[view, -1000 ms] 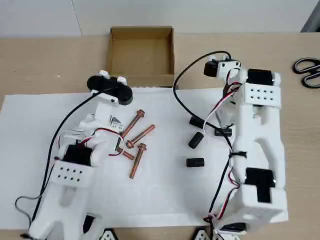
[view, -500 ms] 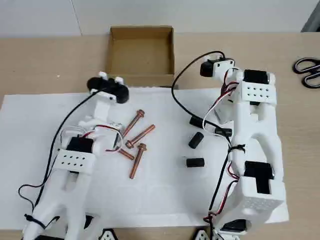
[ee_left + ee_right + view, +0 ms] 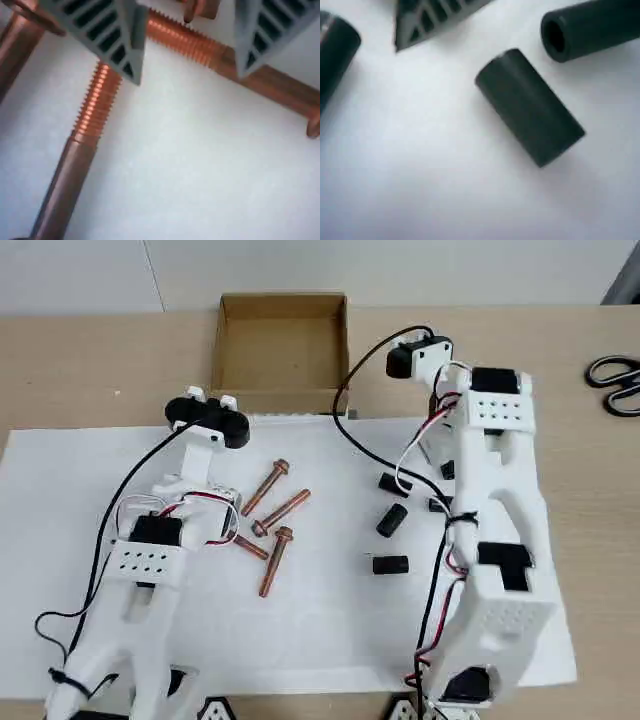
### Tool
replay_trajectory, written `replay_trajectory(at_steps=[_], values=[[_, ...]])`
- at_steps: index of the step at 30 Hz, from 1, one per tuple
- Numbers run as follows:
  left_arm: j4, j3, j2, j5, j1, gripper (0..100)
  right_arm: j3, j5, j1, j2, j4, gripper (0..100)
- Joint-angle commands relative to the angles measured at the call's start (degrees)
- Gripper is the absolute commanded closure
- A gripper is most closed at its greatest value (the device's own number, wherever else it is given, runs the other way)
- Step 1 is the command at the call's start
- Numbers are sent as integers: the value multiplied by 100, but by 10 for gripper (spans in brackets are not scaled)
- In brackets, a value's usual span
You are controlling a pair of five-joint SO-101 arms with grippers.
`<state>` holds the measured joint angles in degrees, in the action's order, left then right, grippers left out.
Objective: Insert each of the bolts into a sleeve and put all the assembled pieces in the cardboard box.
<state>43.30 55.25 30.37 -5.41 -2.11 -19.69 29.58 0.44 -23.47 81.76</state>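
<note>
Several copper bolts lie on the white paper, left of centre. My left gripper is open and low over them. The threaded end of one bolt lies between its grey fingers, and a second bolt lies beside it. Black sleeves lie scattered right of centre. My right gripper is open and close above them, with one sleeve on its side just beyond it and two others nearby. The cardboard box stands empty at the back.
White paper covers the table in front of the box. Scissors lie at the far right edge. Black and coloured cables hang from both arms over the paper.
The right arm's wrist has swung left and toward the box. The left arm's wrist has shifted slightly left and back. Bolts and sleeves have stayed where they were.
</note>
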Motion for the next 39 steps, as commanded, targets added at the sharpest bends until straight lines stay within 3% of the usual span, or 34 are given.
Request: replay_trajectory(at_steps=[1,7,34,39], values=[[-141,-40,0,-26,18,877,-914,9,-4,-374,330,812],[-141,-40,0,-26,18,877,-1679,-97,-4,-1059,664,812],[-132,145,9,-26,26,877,-1679,-123,347,-1842,382,814],[-132,215,9,-26,26,877,-1679,-123,347,-2088,391,944]])
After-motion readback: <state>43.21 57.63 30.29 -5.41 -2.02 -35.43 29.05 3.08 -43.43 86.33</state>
